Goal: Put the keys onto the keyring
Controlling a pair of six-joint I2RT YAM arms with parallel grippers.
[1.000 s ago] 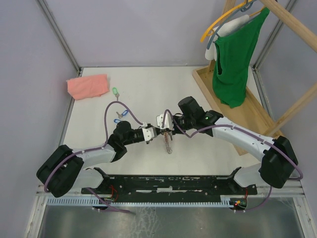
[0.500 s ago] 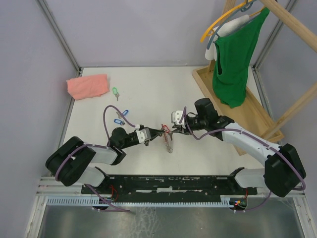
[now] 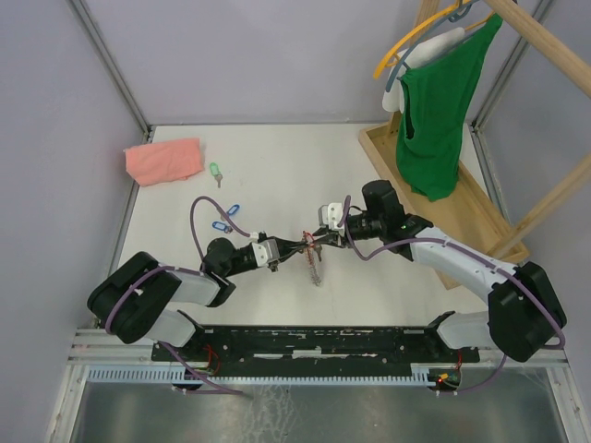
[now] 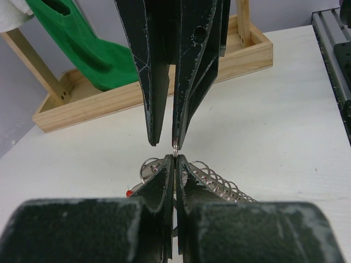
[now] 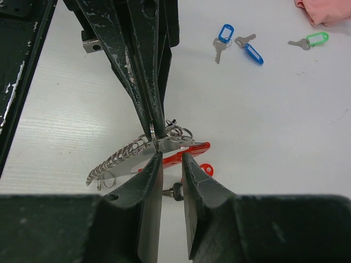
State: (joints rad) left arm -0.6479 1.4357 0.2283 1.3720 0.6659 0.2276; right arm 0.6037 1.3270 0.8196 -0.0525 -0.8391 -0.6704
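Observation:
The keyring [image 3: 314, 264] is held up above mid-table, a grey strip [image 5: 178, 144] with a row of loops [image 4: 219, 178] and a red band [image 5: 192, 150]. My left gripper [image 3: 297, 244] is shut on one small ring at the strip's far end [image 4: 175, 159]; its tips also show in the right wrist view [image 5: 153, 129]. My right gripper [image 3: 316, 238] faces it tip to tip, jaws slightly apart over the red band [image 5: 171, 156]. Two blue-tagged keys [image 3: 225, 217] and a green-tagged key [image 3: 215, 171] lie loose to the left. A small red eyelet [image 5: 204, 170] lies beside the band.
A pink folded cloth [image 3: 164, 160] lies at the back left. A wooden rack base [image 3: 434, 198] with a green garment [image 3: 439, 111] on a hanger stands at the back right. The blue keys [image 5: 241, 44] and green key [image 5: 312, 39] show far off in the right wrist view.
Both grippers have kept their height at the keyring's upper end. In the last half second the right gripper edged slightly left towards the left gripper. The keyring and loose keys have not moved.

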